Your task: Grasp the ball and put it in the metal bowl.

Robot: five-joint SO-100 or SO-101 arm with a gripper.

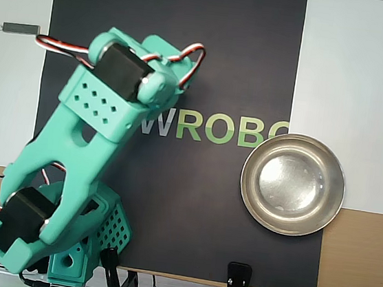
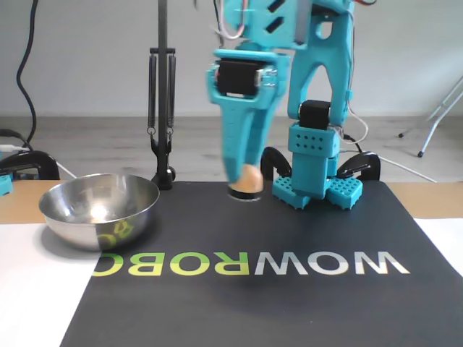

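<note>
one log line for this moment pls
gripper: shut on small peach-orange ball | above black mat | shiny steel bowl: empty

Behind the black mat [image 2: 239, 289] with its WOWROBO lettering, a plain white wall [image 2: 87, 58] above a pale wood floor [image 2: 202, 144]. Left of the mat's far edge, a black lamp stand [image 2: 162, 94] with springs and two dark cables [image 2: 224, 87] hanging down the wall; to the right, a white tripod leg [image 2: 438, 119]. Under the mat, white sheets [image 1: 358, 79] over a tan tabletop [image 1: 357, 266], all in soft, even daylight.
</note>
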